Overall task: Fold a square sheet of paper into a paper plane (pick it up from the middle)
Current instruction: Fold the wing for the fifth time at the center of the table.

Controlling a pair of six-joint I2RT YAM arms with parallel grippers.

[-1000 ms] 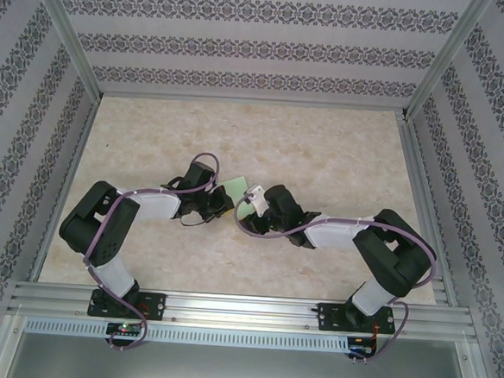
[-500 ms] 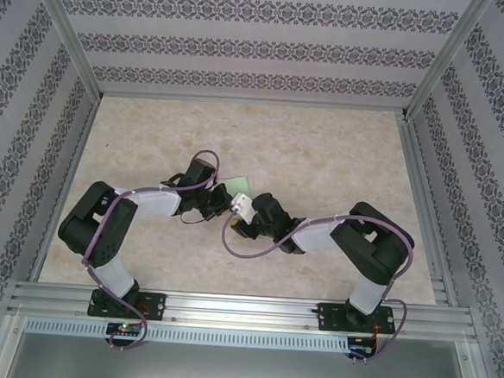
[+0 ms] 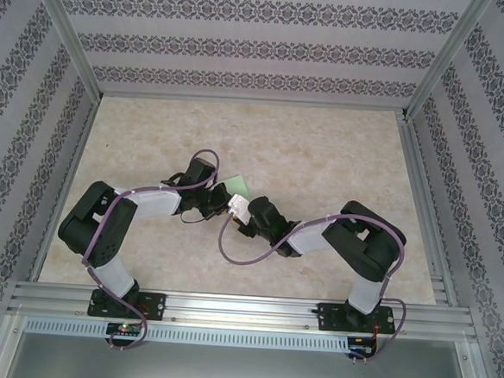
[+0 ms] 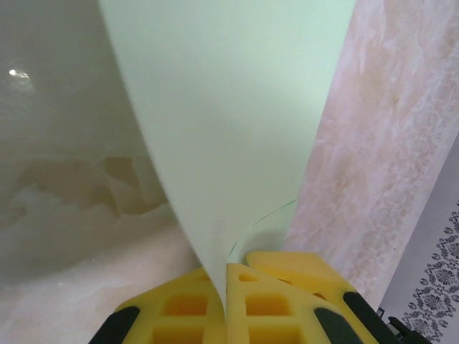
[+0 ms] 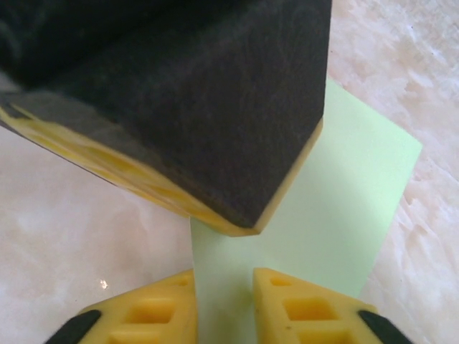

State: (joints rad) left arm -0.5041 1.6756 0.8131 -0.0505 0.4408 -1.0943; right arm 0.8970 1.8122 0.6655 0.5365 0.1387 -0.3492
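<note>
The left gripper is clamped on the sheet, which rises from its closed jaws as a curved, lifted panel. The right gripper stands narrow, its jaws astride a lower strip of the same sheet with a slim gap on each side, so we judge that it is not yet gripping. The sheet is held at mid-table between the two wrists. We cannot tell whether its far edge touches the surface. We see three hazards here. First, the left gripper sits just above the right jaws, so any forward travel by either arm risks a finger-to-finger strike. Second, if the right jaws close off the intended line, the crease will probably set skewed and spoil the plane's symmetry. Third, once both grippers hold thin paper, any pull apart is likely to tear it or drag it out of one grip. Beyond the arms, the table is pale, marbled and glossy-looking, so we expect a released sheet to slide easily. Walls with banded floral wallpaper close three sides, with aluminium posts at the corners.
</note>
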